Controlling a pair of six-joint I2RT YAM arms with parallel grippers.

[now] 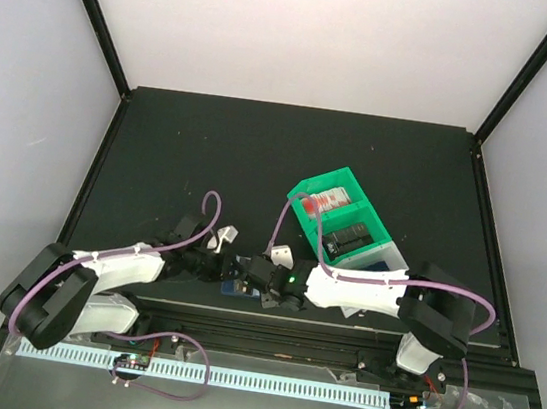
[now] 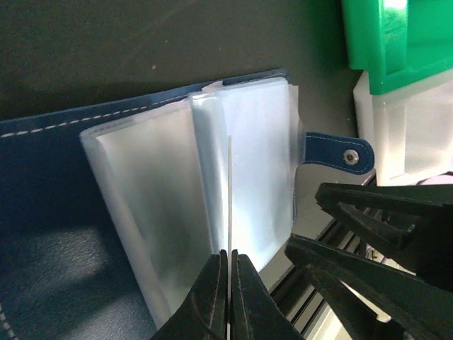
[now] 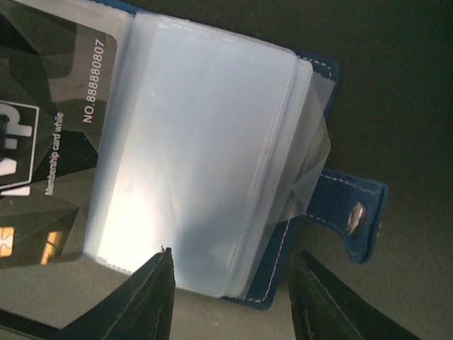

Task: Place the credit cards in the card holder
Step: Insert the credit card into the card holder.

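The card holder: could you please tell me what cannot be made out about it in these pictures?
Top view: card holder almost wholly hidden under the left gripper and right gripper, and small.
Left wrist: glare whitens the clear sleeves, contents unreadable; cover cut off by left edge.
Right wrist: black membership card cut off by left edge.
Blue credit cards: seen in no view.

Open card holder (image 3: 343, 202), clear sleeves (image 3: 205, 149) showing, jaws spread at its edge
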